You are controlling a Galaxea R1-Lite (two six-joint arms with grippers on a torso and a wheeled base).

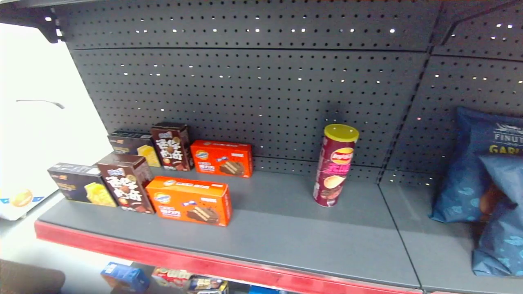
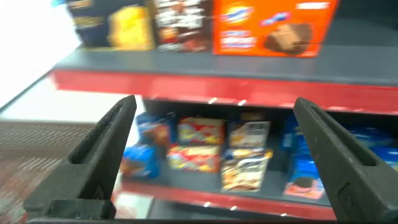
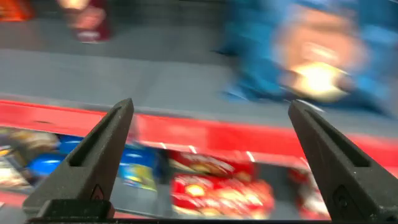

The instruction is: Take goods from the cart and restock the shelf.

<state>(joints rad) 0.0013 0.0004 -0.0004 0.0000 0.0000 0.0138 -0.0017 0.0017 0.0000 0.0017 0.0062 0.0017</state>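
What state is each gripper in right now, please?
Left gripper: open, holding nothing.
Right gripper: open, holding nothing.

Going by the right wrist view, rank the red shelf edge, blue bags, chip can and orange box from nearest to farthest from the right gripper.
From the right gripper, open in front of the shelf:
1. Red shelf edge, the shelf's front lip.
2. Blue bags, on the shelf's right part, near its front.
3. Chip can, farther back, toward the middle.
4. Orange box, farthest, toward the robot's left.
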